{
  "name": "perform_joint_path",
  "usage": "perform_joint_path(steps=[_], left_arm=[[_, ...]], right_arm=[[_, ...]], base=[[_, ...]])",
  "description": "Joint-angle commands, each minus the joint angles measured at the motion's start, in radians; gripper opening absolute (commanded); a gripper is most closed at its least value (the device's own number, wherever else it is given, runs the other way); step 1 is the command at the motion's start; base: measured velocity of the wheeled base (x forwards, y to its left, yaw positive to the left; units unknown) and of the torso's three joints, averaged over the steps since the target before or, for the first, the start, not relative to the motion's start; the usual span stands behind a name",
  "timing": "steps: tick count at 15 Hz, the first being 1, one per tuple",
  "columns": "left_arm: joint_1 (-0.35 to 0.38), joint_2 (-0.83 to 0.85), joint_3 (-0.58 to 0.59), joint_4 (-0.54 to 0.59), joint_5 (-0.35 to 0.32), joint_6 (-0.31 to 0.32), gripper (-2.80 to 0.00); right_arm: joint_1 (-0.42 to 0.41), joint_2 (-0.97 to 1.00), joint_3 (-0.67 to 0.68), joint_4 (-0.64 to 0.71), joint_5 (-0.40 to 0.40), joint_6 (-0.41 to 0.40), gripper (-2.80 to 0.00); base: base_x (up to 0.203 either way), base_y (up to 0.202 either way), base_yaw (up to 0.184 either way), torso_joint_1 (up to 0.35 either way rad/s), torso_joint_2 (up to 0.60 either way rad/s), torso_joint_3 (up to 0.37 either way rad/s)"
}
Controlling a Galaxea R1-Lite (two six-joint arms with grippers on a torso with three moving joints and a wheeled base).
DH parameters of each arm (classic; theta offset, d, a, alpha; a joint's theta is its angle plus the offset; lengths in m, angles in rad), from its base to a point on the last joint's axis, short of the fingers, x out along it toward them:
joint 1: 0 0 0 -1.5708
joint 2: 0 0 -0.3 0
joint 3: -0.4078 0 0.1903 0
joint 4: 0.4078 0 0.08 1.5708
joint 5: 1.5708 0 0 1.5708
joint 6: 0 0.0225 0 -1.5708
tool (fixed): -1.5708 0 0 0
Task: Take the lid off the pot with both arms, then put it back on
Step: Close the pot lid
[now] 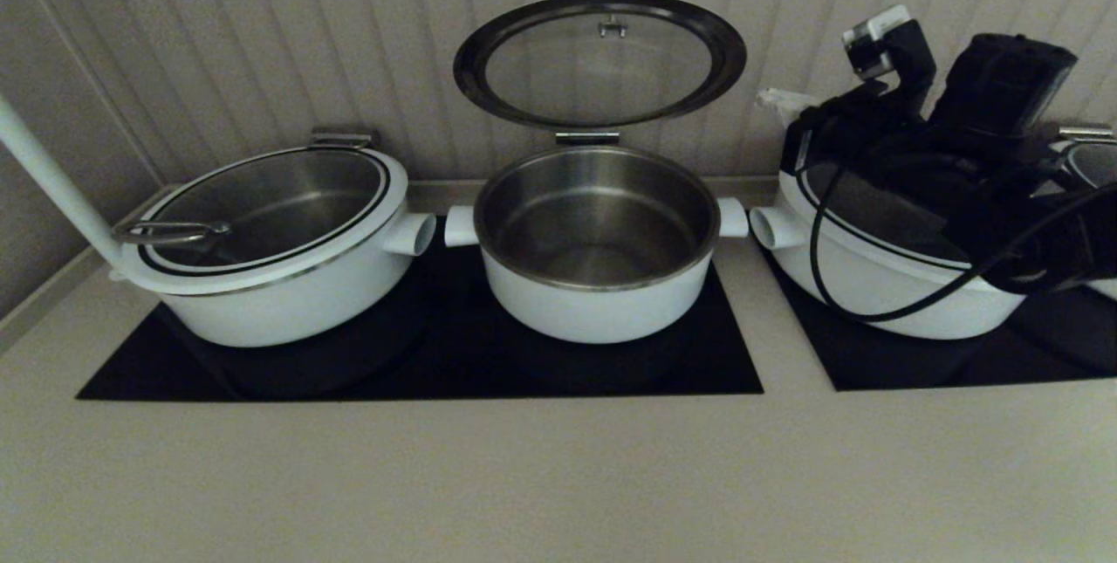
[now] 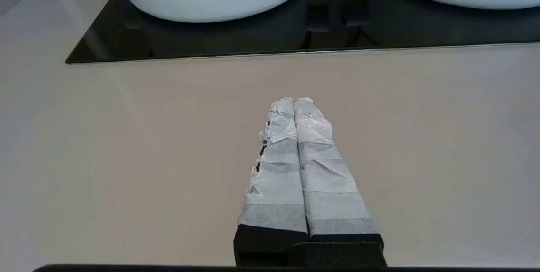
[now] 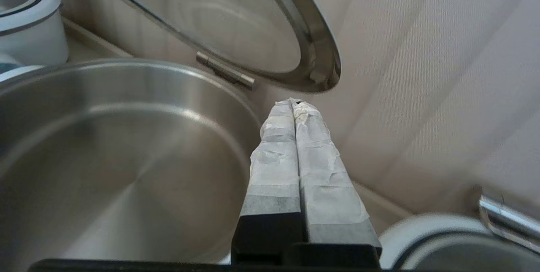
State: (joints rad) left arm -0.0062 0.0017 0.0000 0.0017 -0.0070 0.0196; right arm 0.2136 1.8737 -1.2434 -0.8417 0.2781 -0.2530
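Note:
The pot (image 1: 596,240) stands open in the middle of the black cooktop, its steel inside bare; it also fills much of the left half of the right wrist view (image 3: 126,158). The lid (image 1: 599,59) stands upright behind it on a rear hinge, handle at the top, close to the wall. My right gripper (image 1: 775,99) is shut and empty, with its taped fingertips (image 3: 291,107) just beside the lid's right rim (image 3: 325,52), apart from it. My left gripper (image 2: 294,100) is shut and empty, low over the beige counter in front of the cooktop, and is out of the head view.
A wider white pot with its lid on (image 1: 270,231) stands left of the pot. Another wide pot (image 1: 873,275) stands right, under my right arm and its cables. A white pole (image 1: 52,179) rises at far left. The beige counter (image 1: 558,476) lies in front.

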Motion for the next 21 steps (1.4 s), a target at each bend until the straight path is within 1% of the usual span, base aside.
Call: perform_joint_path(steps=[1, 6, 8, 9, 10, 11, 13, 14, 15, 16, 17, 18, 19, 20, 21], left_arm=[[0.000, 0.000, 0.000, 0.000, 0.001, 0.000, -2.80], [0.000, 0.000, 0.000, 0.000, 0.001, 0.000, -2.80], [0.000, 0.000, 0.000, 0.000, 0.001, 0.000, -2.80], [0.000, 0.000, 0.000, 0.000, 0.000, 0.000, -2.80], [0.000, 0.000, 0.000, 0.000, 0.001, 0.000, -2.80], [0.000, 0.000, 0.000, 0.000, 0.001, 0.000, -2.80], [0.000, 0.000, 0.000, 0.000, 0.001, 0.000, -2.80], [0.000, 0.000, 0.000, 0.000, -0.001, 0.000, -2.80], [0.000, 0.000, 0.000, 0.000, 0.001, 0.000, -2.80], [0.000, 0.000, 0.000, 0.000, 0.001, 0.000, -2.80], [0.000, 0.000, 0.000, 0.000, 0.001, 0.000, -2.80], [0.000, 0.000, 0.000, 0.000, 0.000, 0.000, -2.80], [0.000, 0.000, 0.000, 0.000, 0.000, 0.000, -2.80], [0.000, 0.000, 0.000, 0.000, 0.001, 0.000, -2.80], [0.000, 0.000, 0.000, 0.000, -0.001, 0.000, -2.80]], right_arm=[[-0.013, -0.069, 0.061, -0.005, -0.002, -0.002, -2.80], [-0.072, -0.207, 0.178, 0.032, -0.029, -0.002, -2.80], [-0.087, -0.251, 0.209, 0.037, -0.059, 0.001, -2.80], [-0.089, -0.261, 0.211, 0.036, -0.101, 0.011, -2.80], [-0.089, -0.264, 0.204, 0.033, -0.159, 0.043, -2.80], [-0.089, -0.265, 0.189, 0.030, -0.224, 0.088, -2.80], [-0.089, -0.246, 0.113, 0.021, -0.345, 0.194, -2.80], [-0.089, -0.218, 0.068, -0.001, -0.387, 0.230, -2.80], [-0.088, -0.196, 0.044, -0.070, -0.382, 0.231, -2.80], [-0.089, -0.186, 0.043, -0.119, -0.300, 0.199, -2.80], [-0.103, -0.180, 0.043, -0.146, -0.144, 0.166, -2.80], [-0.136, -0.174, 0.043, -0.155, 0.064, 0.118, -2.80], [-0.159, -0.170, 0.043, -0.145, 0.249, 0.041, -2.80], [-0.174, -0.173, 0.050, -0.110, 0.379, -0.013, -2.80], [-0.182, -0.182, 0.056, -0.059, 0.437, -0.030, -2.80]], base=[[0.000, 0.000, 0.000, 0.000, 0.00, 0.000], [0.000, 0.000, 0.000, 0.000, 0.00, 0.000], [0.000, 0.000, 0.000, 0.000, 0.00, 0.000], [0.000, 0.000, 0.000, 0.000, 0.00, 0.000], [0.000, 0.000, 0.000, 0.000, 0.00, 0.000], [0.000, 0.000, 0.000, 0.000, 0.00, 0.000], [0.000, 0.000, 0.000, 0.000, 0.00, 0.000], [0.000, 0.000, 0.000, 0.000, 0.00, 0.000], [0.000, 0.000, 0.000, 0.000, 0.00, 0.000], [0.000, 0.000, 0.000, 0.000, 0.00, 0.000], [0.000, 0.000, 0.000, 0.000, 0.00, 0.000], [0.000, 0.000, 0.000, 0.000, 0.00, 0.000], [0.000, 0.000, 0.000, 0.000, 0.00, 0.000], [0.000, 0.000, 0.000, 0.000, 0.00, 0.000], [0.000, 0.000, 0.000, 0.000, 0.00, 0.000]])
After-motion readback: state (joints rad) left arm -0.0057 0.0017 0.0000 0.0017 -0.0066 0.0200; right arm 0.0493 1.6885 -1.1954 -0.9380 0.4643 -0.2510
